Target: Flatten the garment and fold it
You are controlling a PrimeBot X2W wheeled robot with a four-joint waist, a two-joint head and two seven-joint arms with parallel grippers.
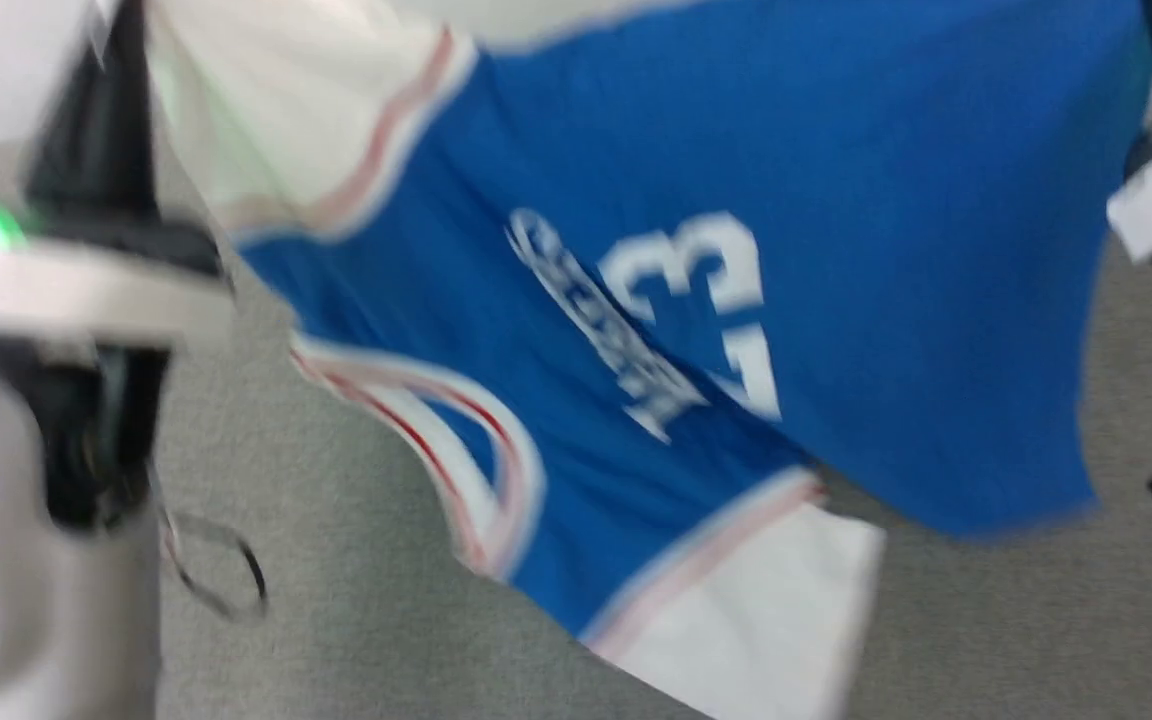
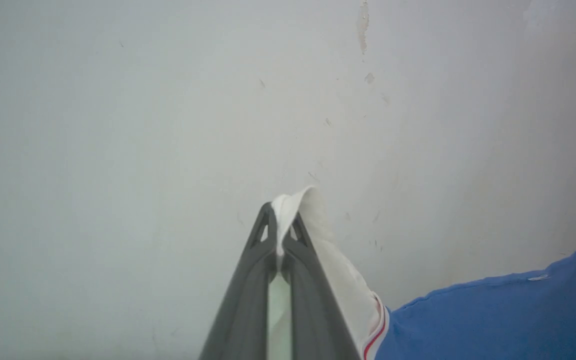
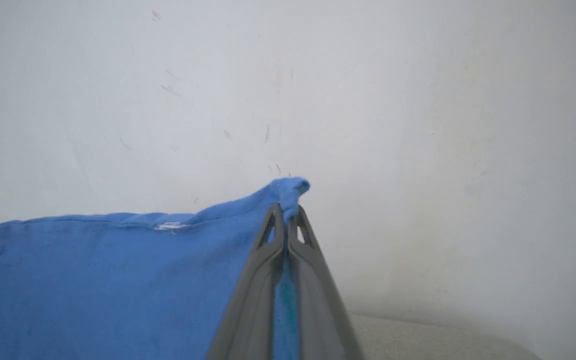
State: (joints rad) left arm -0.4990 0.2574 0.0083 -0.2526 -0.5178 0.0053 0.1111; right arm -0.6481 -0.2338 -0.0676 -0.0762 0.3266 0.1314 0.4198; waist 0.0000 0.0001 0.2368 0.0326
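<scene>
1. Our left hand (image 2: 279,225) is pinched shut on a little tuck of white sleeve, and the right hand (image 3: 286,215) is pinched shut on a corner of the blue hem. Both bites sit right at the fingertips.
2. The royal-blue jersey T-shirt with white short sleeves and red-and-white stripe trim (image 1: 836,250) hangs spread between the two hands. Its white print faces our head camera and the grey table top (image 1: 336,620) is below it. That view is pretty blurry, fwiw.
3. What worries us:
   - Those grips are tiny, so one tug to pull the shirt taut could slip the fabric out and drop that side.
   - Sleeve on one side and hem corner on the other is lopsided, so we reckon it lands skewed.
   - The loose lower sleeve could tuck under when we lay it down.
   - If it sags low, it drags on the table.
</scene>
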